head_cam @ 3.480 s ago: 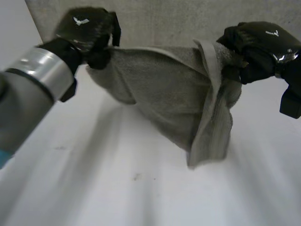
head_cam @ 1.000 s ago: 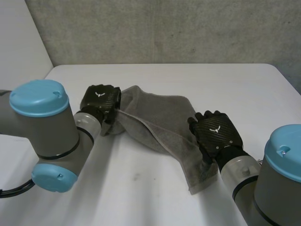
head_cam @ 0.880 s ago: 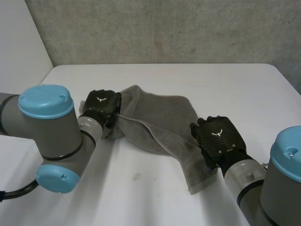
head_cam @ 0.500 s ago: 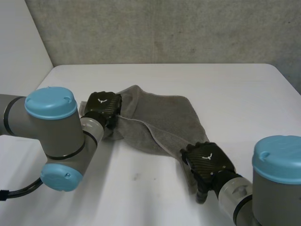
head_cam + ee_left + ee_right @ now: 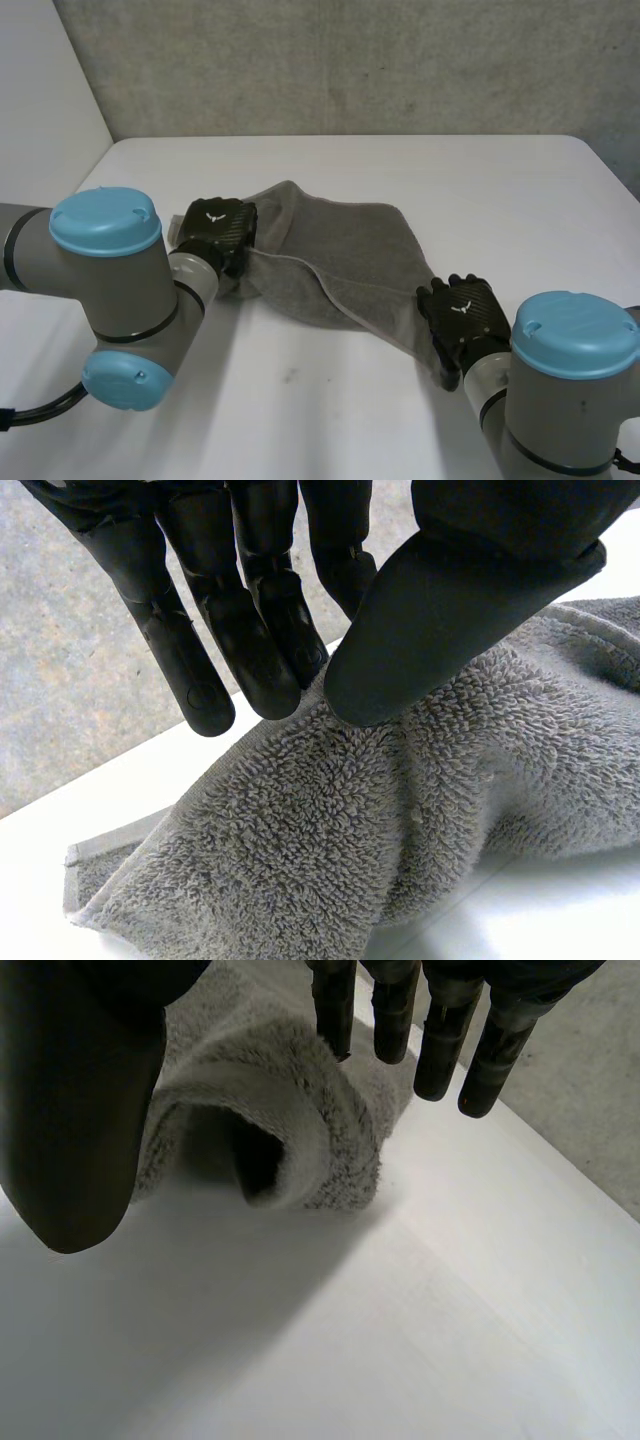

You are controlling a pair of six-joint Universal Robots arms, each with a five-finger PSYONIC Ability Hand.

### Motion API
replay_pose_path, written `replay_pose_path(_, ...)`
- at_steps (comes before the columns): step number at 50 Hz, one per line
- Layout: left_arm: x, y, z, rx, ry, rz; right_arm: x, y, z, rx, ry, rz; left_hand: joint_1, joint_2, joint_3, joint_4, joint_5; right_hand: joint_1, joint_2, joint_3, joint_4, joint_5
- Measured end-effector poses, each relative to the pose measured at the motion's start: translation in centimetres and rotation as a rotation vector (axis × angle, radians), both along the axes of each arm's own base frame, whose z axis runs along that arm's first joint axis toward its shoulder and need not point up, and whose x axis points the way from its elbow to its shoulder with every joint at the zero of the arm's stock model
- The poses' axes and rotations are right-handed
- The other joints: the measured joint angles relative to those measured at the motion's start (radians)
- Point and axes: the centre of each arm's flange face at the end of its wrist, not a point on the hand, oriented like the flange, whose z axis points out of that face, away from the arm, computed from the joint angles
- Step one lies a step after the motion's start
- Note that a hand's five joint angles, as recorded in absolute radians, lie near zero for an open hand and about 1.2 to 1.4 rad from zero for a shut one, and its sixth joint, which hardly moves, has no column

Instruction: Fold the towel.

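Observation:
The grey towel [image 5: 340, 255] lies loosely spread and partly folded on the white table [image 5: 480, 190]. My left hand [image 5: 216, 228] is at its far left end. There the thumb [image 5: 430, 620] and fingers [image 5: 245, 630] pinch a raised fold of towel [image 5: 400, 810]. My right hand [image 5: 463, 312] hovers over the towel's near right end, open. Its thumb [image 5: 80, 1110] and straight fingers [image 5: 440, 1040] hang apart above the rolled towel end [image 5: 280, 1120] and hold nothing.
A grey wall [image 5: 350, 60] runs behind the table's far edge. Bare white tabletop [image 5: 290, 400] lies in front of the towel and to its right. My two arms with blue caps [image 5: 105, 220] come in at the near corners.
My right hand has let the towel's end down onto the table, slid along it toward me, then shifted a little right over the near end. The left hand keeps its pinch in place.

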Motion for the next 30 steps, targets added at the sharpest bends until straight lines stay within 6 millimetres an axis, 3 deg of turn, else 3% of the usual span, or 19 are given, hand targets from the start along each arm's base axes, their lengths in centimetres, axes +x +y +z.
replay_pose_path(10,0.0,0.1,-0.1,0.005,-0.001,0.002,0.2,0.1,-0.1,-0.023,-0.007,0.019,0.000,0.000,0.000,0.000,0.000,0.001,0.000,0.000,0.000,0.000)
replay_pose_path(21,0.1,0.2,-0.5,0.012,-0.006,0.000,0.8,0.1,-0.3,-0.162,-0.039,0.072,0.000,0.000,0.000,0.000,0.000,0.073,0.036,0.050,0.041,0.079)
replay_pose_path(30,0.2,0.3,-0.5,0.012,-0.005,0.001,1.6,0.2,-0.9,-0.303,0.041,0.218,0.000,0.000,0.000,0.000,0.000,0.037,0.035,0.033,0.025,0.023)
